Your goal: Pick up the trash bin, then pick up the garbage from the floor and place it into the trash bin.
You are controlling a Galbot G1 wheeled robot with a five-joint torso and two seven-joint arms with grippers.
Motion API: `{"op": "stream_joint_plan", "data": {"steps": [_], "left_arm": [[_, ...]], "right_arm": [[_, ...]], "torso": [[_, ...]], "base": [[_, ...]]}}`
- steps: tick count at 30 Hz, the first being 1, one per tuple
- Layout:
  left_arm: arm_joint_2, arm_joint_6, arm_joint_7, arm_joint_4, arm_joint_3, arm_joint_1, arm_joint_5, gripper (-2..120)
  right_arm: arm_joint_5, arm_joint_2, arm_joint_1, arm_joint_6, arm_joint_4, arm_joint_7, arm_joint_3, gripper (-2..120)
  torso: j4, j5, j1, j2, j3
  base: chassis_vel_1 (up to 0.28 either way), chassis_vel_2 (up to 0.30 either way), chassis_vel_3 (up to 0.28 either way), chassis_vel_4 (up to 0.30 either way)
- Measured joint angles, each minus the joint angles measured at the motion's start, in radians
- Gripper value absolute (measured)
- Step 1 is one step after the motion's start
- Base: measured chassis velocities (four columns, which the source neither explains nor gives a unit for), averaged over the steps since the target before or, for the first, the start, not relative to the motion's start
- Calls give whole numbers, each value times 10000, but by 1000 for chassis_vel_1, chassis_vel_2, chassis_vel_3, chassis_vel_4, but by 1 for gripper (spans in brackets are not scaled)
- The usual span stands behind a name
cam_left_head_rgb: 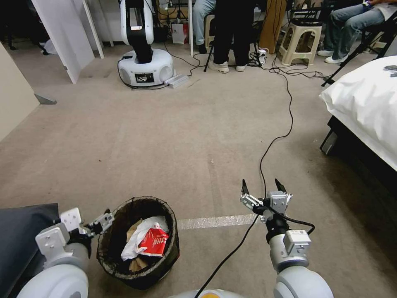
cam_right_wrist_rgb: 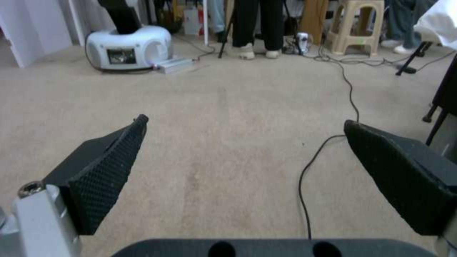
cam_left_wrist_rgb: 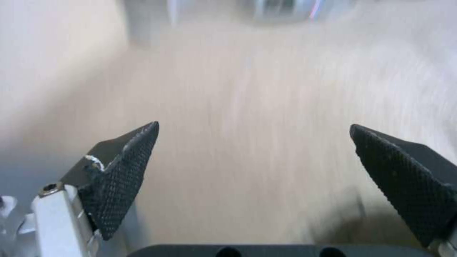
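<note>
Left hand (cam_left_head_rgb: 108,217) sits spread at the trash bin (cam_left_head_rgb: 165,265) rim, gripping nothing; red carton (cam_left_head_rgb: 154,241) and white plastic bag (cam_left_head_rgb: 132,248) lie inside. Right hand (cam_left_head_rgb: 264,187) hangs spread, empty, above carpet, cable (cam_right_wrist_rgb: 305,178) beneath.

Beige carpet (cam_left_head_rgb: 165,136) covers the floor, crossed by a strip of silvery tape (cam_left_head_rgb: 215,222) and a black cable (cam_left_head_rgb: 285,107). A bed (cam_left_head_rgb: 368,111) with white bedding stands at right. White panels (cam_left_head_rgb: 66,33) lean at far left; a plastic stool (cam_left_head_rgb: 300,41) stands at the back.
</note>
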Motion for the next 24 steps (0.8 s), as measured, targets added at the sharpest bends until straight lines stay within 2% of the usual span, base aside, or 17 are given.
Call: {"op": "stream_joint_plan", "data": {"steps": [6, 7, 8, 9, 10, 11, 13, 14, 15, 16, 18, 19, 20, 22, 24], "left_arm": [[3, 0, 222, -589, -194, 174, 543, 100], [-19, 1, 807, -682, -375, 250, 1253, 100], [-74, 1, 1810, -711, -618, 340, 2272, 100], [-161, -313, 3379, -694, -870, 517, 3720, 100], [-294, -1491, 5291, -543, -1241, 819, 5553, 100], [-294, -1491, 5291, -543, -1241, 819, 5553, 100], [-624, -4345, 8232, -204, -2148, 1229, 8130, 100], [-751, -5141, 8884, -103, -2475, 1361, 8541, 100], [-751, -5141, 8884, -103, -2475, 1361, 8541, 100], [-890, -6023, 9376, -28, -2842, 1516, 8776, 100], [-1196, -7407, 9820, 33, -3292, 1888, 8749, 100], [-1393, -7871, 9913, 33, -3370, 2090, 8615, 100], [-1393, -7871, 9913, 33, -3370, 2090, 8615, 100], [-1915, -8690, 9931, 31, -3067, 2636, 8253, 100], [-1929, -8848, 9861, 74, -2963, 2666, 8226, 100]], "right_arm": [[5, -17, -23, -21, 111, 0, -16, 100], [6, -22, -45, -22, 141, 0, 6, 100], [6, -24, -69, -20, 171, 0, 35, 100], [12, -29, -104, 23, 201, -7, 84, 100], [16, -32, -154, 127, 235, -68, 171, 100], [16, -32, -154, 127, 235, -68, 171, 100], [16, -21, -270, 363, 269, -198, 349, 100], [15, -11, -344, 413, 300, -225, 429, 100], [15, -11, -344, 413, 300, -225, 429, 100], [13, 7, -435, 440, 367, -244, 525, 100], [-4, 45, -584, 487, 504, -250, 710, 100], [-64, 84, -654, 583, 575, -251, 795, 100], [-64, 84, -654, 583, 575, -251, 795, 100], [-491, 201, -913, 912, 698, -386, 1191, 100], [-559, 233, -1022, 995, 743, -396, 1289, 100]], "torso": [[-1, 0, 0, 0, 0], [-1, 0, 1, 0, 0], [0, 1, 0, 0, 0], [-2, -1, 0, 0, 0], [-1, 0, 1, 0, 0], [-1, 0, 1, 0, 0], [1, 4, 0, 0, 0], [1, -3, 0, -1, 0], [1, -3, 0, -1, 0], [-1, 0, 1, 0, 0], [-1, -2, 0, 0, 0], [0, 3, 0, 0, 0], [0, 3, 0, 0, 0], [3, 1, 0, 0, 0], [-2, 2, 0, 0, 0]], "base": [[0, 0, 0, 0], [0, 0, 0, 0], [0, 0, 0, 0], [0, 0, 0, 0], [0, 0, 0, 0], [0, 0, 0, 0], [0, 0, 0, 0], [0, 0, 0, 0], [0, 0, 0, 0], [0, 0, 0, 0], [0, 0, 0, 0], [0, 0, 0, 0], [0, 0, 0, 0], [0, 0, 0, 0], [0, 0, 0, 0]]}}
